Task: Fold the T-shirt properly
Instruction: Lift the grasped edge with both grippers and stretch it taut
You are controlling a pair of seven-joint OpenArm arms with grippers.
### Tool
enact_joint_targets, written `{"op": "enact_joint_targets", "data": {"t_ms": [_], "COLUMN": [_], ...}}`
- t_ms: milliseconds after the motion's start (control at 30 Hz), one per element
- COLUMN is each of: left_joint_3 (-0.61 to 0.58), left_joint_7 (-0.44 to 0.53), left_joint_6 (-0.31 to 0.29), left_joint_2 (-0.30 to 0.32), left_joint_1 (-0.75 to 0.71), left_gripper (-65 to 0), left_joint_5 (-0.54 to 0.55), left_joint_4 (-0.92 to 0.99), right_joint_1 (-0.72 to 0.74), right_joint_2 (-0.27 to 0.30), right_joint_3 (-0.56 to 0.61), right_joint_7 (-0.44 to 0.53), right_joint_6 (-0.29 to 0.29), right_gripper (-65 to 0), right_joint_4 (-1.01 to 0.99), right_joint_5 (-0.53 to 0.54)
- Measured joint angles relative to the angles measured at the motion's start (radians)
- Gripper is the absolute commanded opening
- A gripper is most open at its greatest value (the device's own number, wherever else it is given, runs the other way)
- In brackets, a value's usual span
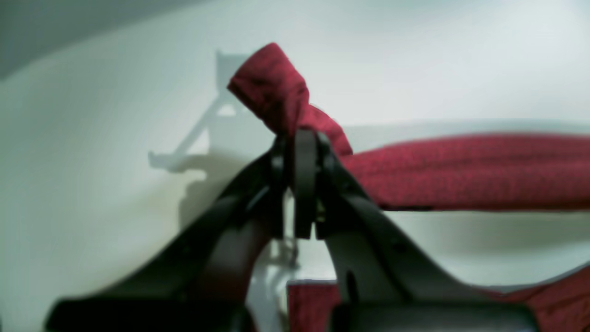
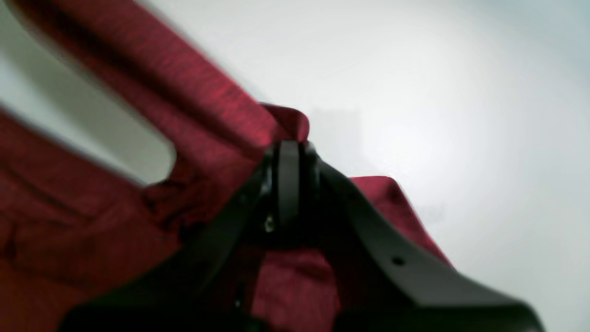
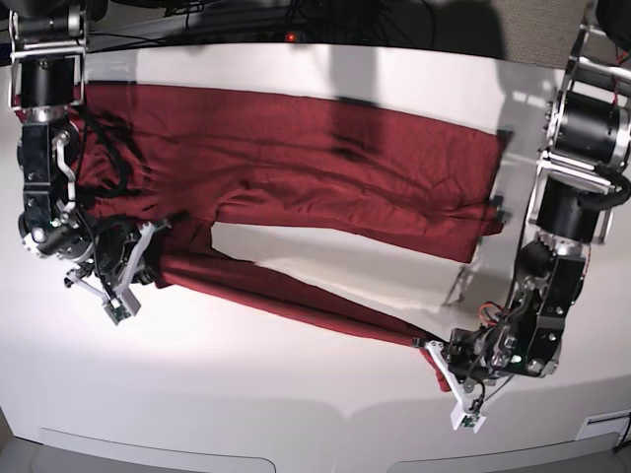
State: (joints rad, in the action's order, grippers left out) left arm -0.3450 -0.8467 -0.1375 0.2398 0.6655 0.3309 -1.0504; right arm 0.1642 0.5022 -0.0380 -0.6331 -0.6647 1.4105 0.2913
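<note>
Writing: you will find none readable on the T-shirt (image 3: 296, 158) or the arms.
Count: one T-shirt, two arms.
Axis: you see the body lying left to right across the far half of the white desk (image 3: 246, 384), one sleeve running along its near edge.
Left gripper (image 1: 302, 138): jaws clenched on the sleeve end.
Right gripper (image 2: 290, 147): jaws clenched on a fold of fabric.

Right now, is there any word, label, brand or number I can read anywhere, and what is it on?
None readable.
T-shirt: plain dark red, no print or tag showing.
Table: bare white, a small label at the near edge, too small to read.
Left tool and right tool: black, unmarked; both wrist views are blurred.
</note>
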Motion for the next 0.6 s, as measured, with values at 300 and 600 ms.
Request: {"op": "enact_joint_targets", "data": {"t_ms": [300, 600], "left_joint_3": [-0.003, -0.003], "left_joint_7": [-0.107, -0.179], "left_joint_6": [0.008, 0.011], "left_joint_2": [0.134, 0.22], "left_joint_1": [-0.156, -0.31], "left_gripper": [-65.0, -65.0], "left_joint_5": [0.006, -0.02], "left_joint_4": [-0.301, -0.555], "right_joint_1": [-0.099, -0.193], "right_joint_2": [0.01, 0.011], "right_joint_3": [-0.07, -0.128], "right_joint_7": [-0.1, -0.205], "right_joint_6": [-0.004, -0.006], "right_gripper": [-65.0, -65.0], "right_joint_4": [0.187, 0.343], "right_joint_5": [0.06, 0.109]}}
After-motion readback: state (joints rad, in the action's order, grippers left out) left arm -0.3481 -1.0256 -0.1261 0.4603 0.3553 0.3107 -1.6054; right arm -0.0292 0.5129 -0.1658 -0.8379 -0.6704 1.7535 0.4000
